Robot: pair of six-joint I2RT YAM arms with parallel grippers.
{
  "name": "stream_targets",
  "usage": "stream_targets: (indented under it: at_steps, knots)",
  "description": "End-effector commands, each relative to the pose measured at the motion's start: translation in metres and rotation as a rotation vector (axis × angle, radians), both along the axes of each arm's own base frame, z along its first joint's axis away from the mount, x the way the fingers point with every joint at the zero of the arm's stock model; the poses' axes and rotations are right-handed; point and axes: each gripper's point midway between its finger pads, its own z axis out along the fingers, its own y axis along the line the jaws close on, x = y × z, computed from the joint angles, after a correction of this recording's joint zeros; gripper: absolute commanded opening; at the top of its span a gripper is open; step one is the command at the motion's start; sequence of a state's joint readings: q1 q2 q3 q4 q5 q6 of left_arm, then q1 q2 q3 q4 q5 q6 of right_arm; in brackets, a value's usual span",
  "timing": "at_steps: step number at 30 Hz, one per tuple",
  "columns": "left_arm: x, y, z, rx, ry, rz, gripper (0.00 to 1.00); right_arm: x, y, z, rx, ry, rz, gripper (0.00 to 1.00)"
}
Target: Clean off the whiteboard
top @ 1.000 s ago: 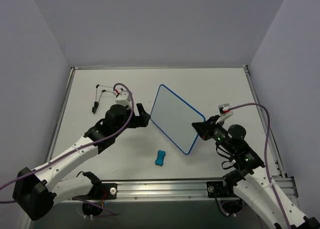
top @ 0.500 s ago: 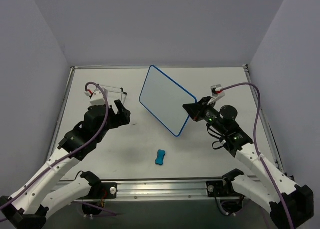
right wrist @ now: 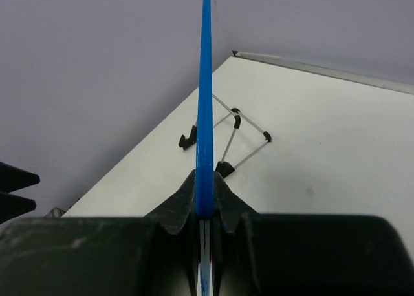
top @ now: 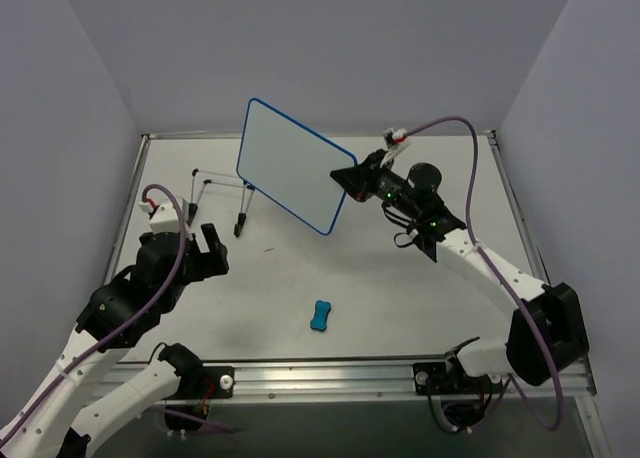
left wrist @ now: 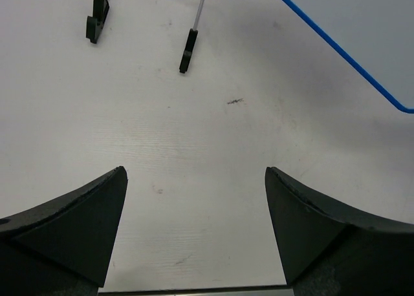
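The right gripper [top: 352, 181] is clamped on the right edge of the whiteboard [top: 290, 178] and holds it upright, clear of the table [top: 400, 278]. The board has shifted left and rearward since earlier and now hangs over the black wire stand [top: 238, 226]. The right arm is extended far forward. The left gripper [top: 207, 250], fingers apart, has retracted toward the near left.

- Left arm [top: 118, 323]: white shell links, black joint housings.
- Right arm [top: 492, 273]: same white-and-black build; small green lights on its black wrist block.
- Purple cable [top: 445, 119] loops along each arm to a red-and-white connector [top: 396, 136].
- Jaws: matte black wedges, at 7 and 5 o'clock in the left wrist view.
- Black base clamps on a silver rail [top: 330, 378], 6 o'clock.
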State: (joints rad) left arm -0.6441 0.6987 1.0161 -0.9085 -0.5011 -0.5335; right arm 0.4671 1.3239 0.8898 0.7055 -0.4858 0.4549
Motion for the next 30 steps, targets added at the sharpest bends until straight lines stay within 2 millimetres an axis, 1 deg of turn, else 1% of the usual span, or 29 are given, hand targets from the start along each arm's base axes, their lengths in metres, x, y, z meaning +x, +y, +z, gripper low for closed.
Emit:
stream_targets:
  at_steps: [1,2,3,4,5,6,8,9,11,12,14,15,17,18,19,20,21,22,23,24,26,27,28,29,30]
  knots:
    - [-0.001,0.012,0.018,-0.012,-0.099,0.017,0.94,0.001,0.021,0.085,0.117,-0.278,0.087,0.0]
    - [-0.001,0.015,0.019,-0.013,-0.104,0.028,0.94,0.004,0.026,0.096,0.129,-0.298,0.096,0.0]
    - [-0.001,0.023,0.019,-0.012,-0.104,0.062,0.94,0.011,0.036,0.085,0.117,-0.276,0.118,0.0]
    - [-0.001,0.026,0.02,-0.018,-0.113,0.075,0.94,0.012,0.044,0.085,0.117,-0.277,0.137,0.0]
    - [-0.001,0.027,0.019,-0.018,-0.114,0.08,0.94,0.014,0.05,0.095,0.126,-0.296,0.149,0.0]
    - [0.0,0.028,0.021,-0.023,-0.119,0.082,0.94,0.023,0.059,0.083,0.11,-0.281,0.16,0.0]
    - [0.0,0.032,0.021,-0.025,-0.122,0.096,0.94,0.023,0.073,0.084,0.119,-0.297,0.206,0.0]
    - [0.0,0.034,0.021,-0.022,-0.122,0.108,0.94,0.03,0.081,0.079,0.119,-0.297,0.22,0.0]
    - [0.001,0.039,0.023,-0.029,-0.131,0.128,0.94,0.029,0.092,0.079,0.138,-0.321,0.27,0.0]
    - [0.002,0.036,0.023,-0.036,-0.136,0.11,0.94,0.034,0.099,0.074,0.144,-0.322,0.286,0.0]
    - [0.005,0.036,0.022,-0.043,-0.134,0.105,0.94,0.033,0.108,0.073,0.151,-0.333,0.327,0.0]
    - [0.007,0.035,0.021,-0.04,-0.131,0.099,0.94,0.036,0.118,0.069,0.149,-0.33,0.34,0.0]
    - [0.01,0.036,0.019,-0.044,-0.119,0.1,0.94,0.042,0.126,0.062,0.13,-0.323,0.34,0.0]
    - [0.012,0.037,0.018,-0.043,-0.113,0.102,0.94,0.045,0.133,0.054,0.119,-0.312,0.345,0.0]
    - [0.013,0.037,0.017,-0.047,-0.108,0.1,0.94,0.048,0.135,0.056,0.115,-0.325,0.344,0.0]
    - [0.014,0.036,0.017,-0.05,-0.108,0.096,0.94,0.05,0.139,0.051,0.107,-0.316,0.349,0.0]
    - [0.015,0.036,0.017,-0.051,-0.108,0.092,0.94,0.053,0.146,0.039,0.095,-0.298,0.357,0.0]
    - [0.015,0.035,0.016,-0.057,-0.108,0.089,0.94,0.056,0.148,0.04,0.096,-0.306,0.358,0.0]
    - [0.015,0.036,0.016,-0.055,-0.108,0.09,0.94,0.057,0.15,0.037,0.098,-0.306,0.361,0.0]
    - [0.015,0.036,0.017,-0.057,-0.112,0.091,0.94,0.061,0.154,0.028,0.097,-0.296,0.368,0.0]
    - [0.015,0.035,0.017,-0.058,-0.113,0.085,0.94,0.063,0.156,0.028,0.122,-0.308,0.373,0.0]
    - [0.015,0.035,0.017,-0.06,-0.113,0.082,0.94,0.066,0.159,0.02,0.124,-0.296,0.375,0.0]
    - [0.015,0.035,0.017,-0.059,-0.113,0.082,0.94,0.068,0.16,0.018,0.13,-0.293,0.376,0.0]
    - [0.015,0.034,0.017,-0.06,-0.112,0.08,0.94,0.069,0.163,0.021,0.143,-0.306,0.382,0.0]
    - [0.016,0.035,0.016,-0.06,-0.111,0.082,0.94,0.073,0.166,0.013,0.143,-0.293,0.378,0.0]
